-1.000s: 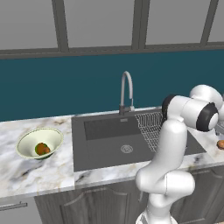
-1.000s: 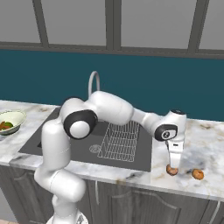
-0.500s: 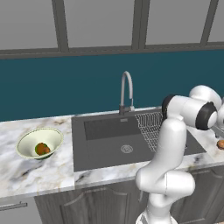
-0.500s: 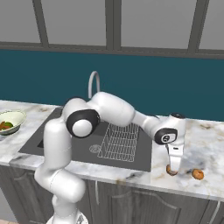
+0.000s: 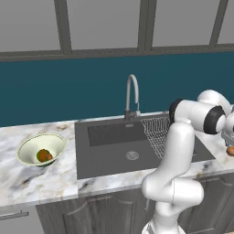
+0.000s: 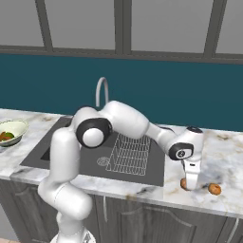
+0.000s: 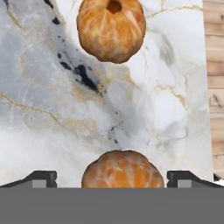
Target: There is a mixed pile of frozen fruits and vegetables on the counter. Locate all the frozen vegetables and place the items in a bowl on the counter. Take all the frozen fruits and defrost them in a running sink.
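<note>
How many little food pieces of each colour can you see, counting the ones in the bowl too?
Orange fruits on the counter: 2, one between the open gripper fingers, one beside it.
Green ball in the bowl: 1
Brown-orange piece in the bowl: 1
Total: 4

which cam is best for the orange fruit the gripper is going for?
Hand view: the near orange fruit sits large between the open gripper tips on the counter, though its lower part is cut off. The right base view shows it small, partly behind the gripper. The left base view shows an orange speck at the right edge, which fruit unclear.
</note>
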